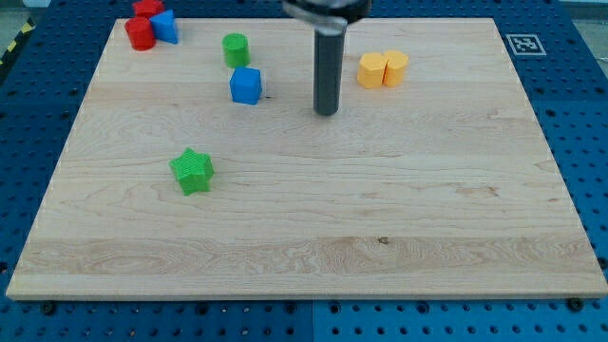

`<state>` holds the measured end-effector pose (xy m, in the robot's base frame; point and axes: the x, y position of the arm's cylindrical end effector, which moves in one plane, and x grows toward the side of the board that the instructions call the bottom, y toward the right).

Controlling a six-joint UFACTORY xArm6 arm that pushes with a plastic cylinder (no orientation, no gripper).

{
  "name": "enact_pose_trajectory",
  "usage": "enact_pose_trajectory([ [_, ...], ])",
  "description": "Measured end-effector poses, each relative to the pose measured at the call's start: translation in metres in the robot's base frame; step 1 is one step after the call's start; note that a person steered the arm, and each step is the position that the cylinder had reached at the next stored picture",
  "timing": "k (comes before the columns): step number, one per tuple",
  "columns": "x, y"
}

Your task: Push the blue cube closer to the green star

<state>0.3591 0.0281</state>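
- At the view's top left corner of the wooden board (304,237), two red blocks (141,27) sit bunched together, their shapes hard to make out, with a small blue block (166,26) touching them on the right.
- Lower down, toward the view's left, the green star (193,171) lies alone on the board, well apart from everything else.
- Near the view's top, a green cylinder (236,49) stands upright.
- Just below it and slightly right sits the blue cube (245,85), close to the cylinder but not clearly touching it; it lies up and to the right of the green star, with bare wood between them.
- To the right of the blue cube, the dark rod comes straight down and my tip (327,113) rests on the board, near the cube but apart from it; the rod has no jaws to open or close, and it holds and touches no block.
- Farther right, near the view's top, two yellow blocks (383,69) stand pressed side by side.
- Around the board, a blue perforated table (579,114) shows, with a black-and-white marker (523,44) at the view's top right.
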Motion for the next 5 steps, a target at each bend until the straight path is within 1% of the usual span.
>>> enact_pose_trajectory([
  [1, -0.039, -0.024],
  [2, -0.06, -0.061],
  [3, -0.056, -0.086],
  [5, -0.006, -0.115],
])
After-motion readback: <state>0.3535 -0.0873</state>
